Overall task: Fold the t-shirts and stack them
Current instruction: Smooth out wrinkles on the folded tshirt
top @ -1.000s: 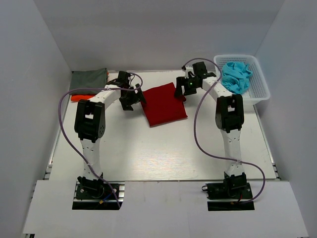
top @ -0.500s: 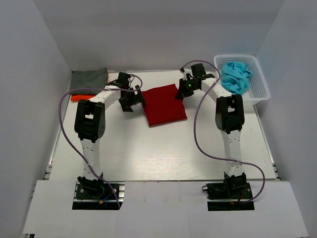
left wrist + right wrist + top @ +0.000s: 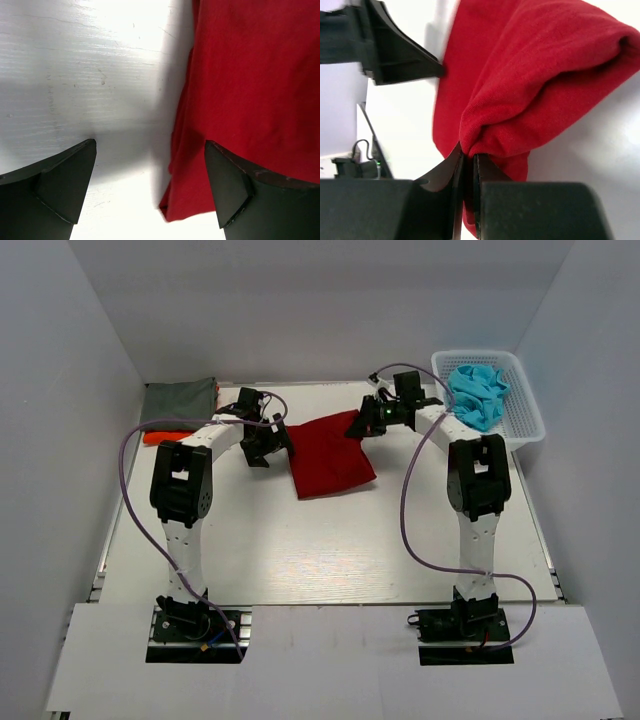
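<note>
A folded dark red t-shirt (image 3: pixel 330 452) lies mid-table at the back. Its far right corner is pinched and lifted by my right gripper (image 3: pixel 366 424), which is shut on the red cloth (image 3: pixel 530 100). My left gripper (image 3: pixel 262 445) stands open at the shirt's left edge; its fingertips (image 3: pixel 70 182) straddle the near corner of the red shirt (image 3: pixel 240 90) without touching it. A grey-green t-shirt (image 3: pixel 180 398) lies folded at the back left on top of a bright orange one (image 3: pixel 163 436). Turquoise blue t-shirts (image 3: pixel 476 392) are bunched in the basket.
A white lattice basket (image 3: pixel 526 412) stands at the back right corner. White walls close in the table on three sides. Purple cables loop from both arms over the table.
My right gripper closed on the red shirt's far right corner and lifted it, pulling the cloth up and wrinkling it. The left gripper stayed open at the left edge.
</note>
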`<act>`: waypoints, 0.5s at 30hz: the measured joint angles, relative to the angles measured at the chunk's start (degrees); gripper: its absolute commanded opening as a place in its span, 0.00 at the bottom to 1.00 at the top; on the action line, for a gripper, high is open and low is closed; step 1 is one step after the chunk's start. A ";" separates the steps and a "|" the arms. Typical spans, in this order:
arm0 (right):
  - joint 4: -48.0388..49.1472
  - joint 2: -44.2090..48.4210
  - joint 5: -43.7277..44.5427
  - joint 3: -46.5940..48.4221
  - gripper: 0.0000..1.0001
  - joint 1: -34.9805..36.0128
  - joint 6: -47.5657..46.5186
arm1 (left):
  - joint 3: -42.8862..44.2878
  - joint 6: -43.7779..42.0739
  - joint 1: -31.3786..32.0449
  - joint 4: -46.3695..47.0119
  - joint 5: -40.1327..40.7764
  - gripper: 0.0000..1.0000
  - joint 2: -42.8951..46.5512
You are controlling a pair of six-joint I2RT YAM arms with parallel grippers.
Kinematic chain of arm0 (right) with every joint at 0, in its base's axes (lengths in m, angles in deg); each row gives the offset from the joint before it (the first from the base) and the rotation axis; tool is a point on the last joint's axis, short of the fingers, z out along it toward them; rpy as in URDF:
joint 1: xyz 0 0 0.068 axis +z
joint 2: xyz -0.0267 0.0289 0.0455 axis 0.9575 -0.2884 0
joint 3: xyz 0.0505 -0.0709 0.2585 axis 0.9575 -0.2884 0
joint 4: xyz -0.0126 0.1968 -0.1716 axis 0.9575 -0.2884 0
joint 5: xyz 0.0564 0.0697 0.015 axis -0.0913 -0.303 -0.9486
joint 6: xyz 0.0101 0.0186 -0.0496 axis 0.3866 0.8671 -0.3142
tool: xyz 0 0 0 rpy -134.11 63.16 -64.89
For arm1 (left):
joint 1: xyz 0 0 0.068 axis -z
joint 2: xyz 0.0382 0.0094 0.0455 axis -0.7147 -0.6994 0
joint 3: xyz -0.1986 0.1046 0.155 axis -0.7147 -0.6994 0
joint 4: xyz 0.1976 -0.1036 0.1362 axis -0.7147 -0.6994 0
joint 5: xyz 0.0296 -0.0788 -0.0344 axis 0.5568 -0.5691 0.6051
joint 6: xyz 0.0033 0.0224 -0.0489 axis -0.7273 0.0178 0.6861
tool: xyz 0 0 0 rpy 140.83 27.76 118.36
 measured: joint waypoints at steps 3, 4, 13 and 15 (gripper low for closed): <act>3.21 0.00 -0.39 -5.27 0.12 -0.50 3.50 | -0.57 0.00 0.00 0.37 -0.13 0.99 0.39; 4.02 -0.04 -0.42 -6.75 0.18 -0.68 4.33 | -0.63 0.00 0.00 0.31 -0.13 0.99 0.48; 0.76 -0.81 8.50 -8.98 0.90 -1.68 4.57 | -0.66 -0.50 0.00 -0.74 0.28 0.99 0.74; -1.20 -0.48 11.85 -8.24 0.90 -1.66 3.04 | -0.66 -0.68 0.00 -1.20 0.57 0.99 0.94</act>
